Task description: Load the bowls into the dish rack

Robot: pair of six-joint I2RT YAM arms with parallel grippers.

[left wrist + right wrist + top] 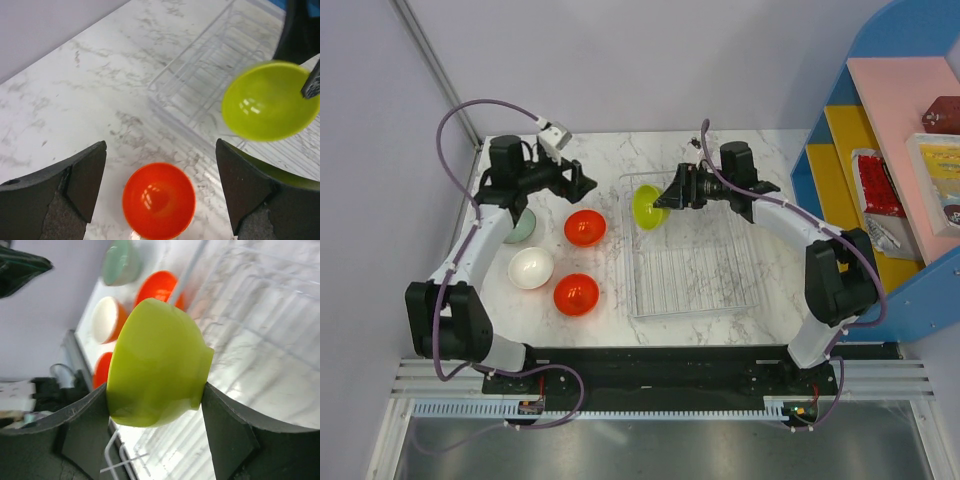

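Lime-green bowl (647, 205) clamped by right pincer (665, 196), tilted over far-left corner of dish rack (692, 312); best lowered on edge between ribs and seated before release; left pincer (582, 183) spread apart, empty, over red-orange bowl (585, 227) on worktop (610, 150).

Table top (610, 150): white marble, grey veining. Rack (695, 290): clear, thin pale ribs. Lime-green bowl (647, 205): glossy, one colour inside and out. Far red-orange bowl (585, 228) and near red-orange bowl (576, 294): glossy. White bowl (531, 268): orange outside. Mint bowl (525, 226): pale. Cables (441, 125): purple. Shelf unit (910, 25): blue frame, yellow and pink shelves.
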